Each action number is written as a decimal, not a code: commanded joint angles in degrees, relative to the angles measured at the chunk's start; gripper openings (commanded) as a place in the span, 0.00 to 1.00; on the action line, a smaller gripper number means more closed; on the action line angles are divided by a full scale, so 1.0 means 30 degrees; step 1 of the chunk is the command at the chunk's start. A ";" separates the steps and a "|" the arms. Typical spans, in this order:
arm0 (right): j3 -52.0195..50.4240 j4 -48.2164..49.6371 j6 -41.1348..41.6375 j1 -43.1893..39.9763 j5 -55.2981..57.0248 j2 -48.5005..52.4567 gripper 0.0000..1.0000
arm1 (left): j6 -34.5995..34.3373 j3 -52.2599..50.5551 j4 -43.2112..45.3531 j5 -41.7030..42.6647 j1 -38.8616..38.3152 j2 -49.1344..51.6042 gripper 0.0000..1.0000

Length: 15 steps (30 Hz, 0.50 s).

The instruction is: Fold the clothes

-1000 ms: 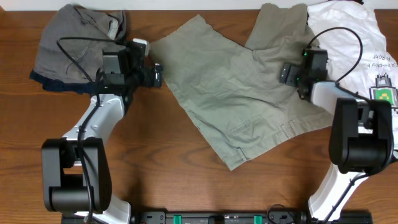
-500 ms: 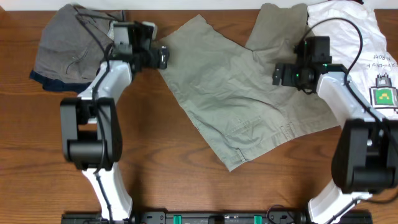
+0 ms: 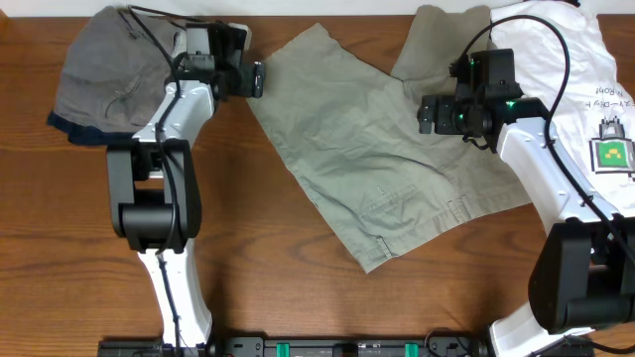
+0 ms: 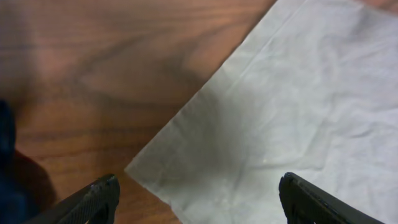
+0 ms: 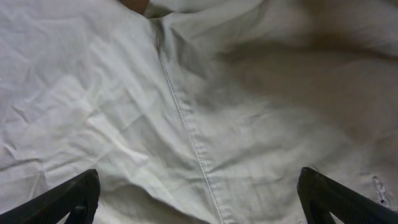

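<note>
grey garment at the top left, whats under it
A strip of dark navy fabric shows beneath the lower edge of the crumpled grey cloth garment, both on the brown wooden table. How far it reaches underneath is covered.

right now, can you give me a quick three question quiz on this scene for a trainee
1. True or false: both arms' jaws stand open.
2. In the left wrist view, what lies between the left jaws? A) grey garment B) a corner of the khaki shorts C) only table
3. Which garment carries a green print?
Key: 1 true; 2 B; 3 the white T-shirt.
</note>
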 commanded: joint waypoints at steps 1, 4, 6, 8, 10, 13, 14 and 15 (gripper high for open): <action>0.0146 0.0007 -0.0160 0.0182 -0.0087 -0.0102 0.99 | 0.0044 0.0291 -0.0146 -0.0466 -0.0022 0.0430 0.83; 0.0146 -0.0022 -0.0160 0.0211 -0.0087 -0.0102 0.99 | 0.0051 0.0291 -0.0153 -0.0831 -0.0022 0.0801 0.83; 0.0146 -0.0073 -0.0160 0.0248 -0.0080 -0.0102 0.99 | 0.0051 0.0291 -0.0117 -0.0823 -0.0022 0.0984 0.83; 0.0146 -0.0109 -0.0160 0.0248 -0.0080 -0.0102 0.99 | 0.0051 0.0291 -0.0080 -0.0816 -0.0022 0.1071 0.82; 0.0146 -0.0109 -0.0160 0.0248 -0.0087 -0.0102 0.99 | 0.0036 0.0291 -0.0109 -0.0801 -0.0029 0.1115 0.82; 0.0146 -0.0109 -0.0160 0.0255 -0.0087 -0.0102 0.99 | 0.0044 0.0284 -0.0306 -0.0809 -0.0058 0.1158 0.82; 0.0146 -0.0117 -0.0160 0.0255 -0.0087 -0.0102 0.99 | 0.0044 0.0284 -0.0321 -0.0809 -0.0058 0.1217 0.81; 0.0146 -0.0117 -0.0160 0.0262 -0.0087 -0.0102 0.99 | 0.0044 0.0284 -0.0306 -0.0809 -0.0058 0.1275 0.80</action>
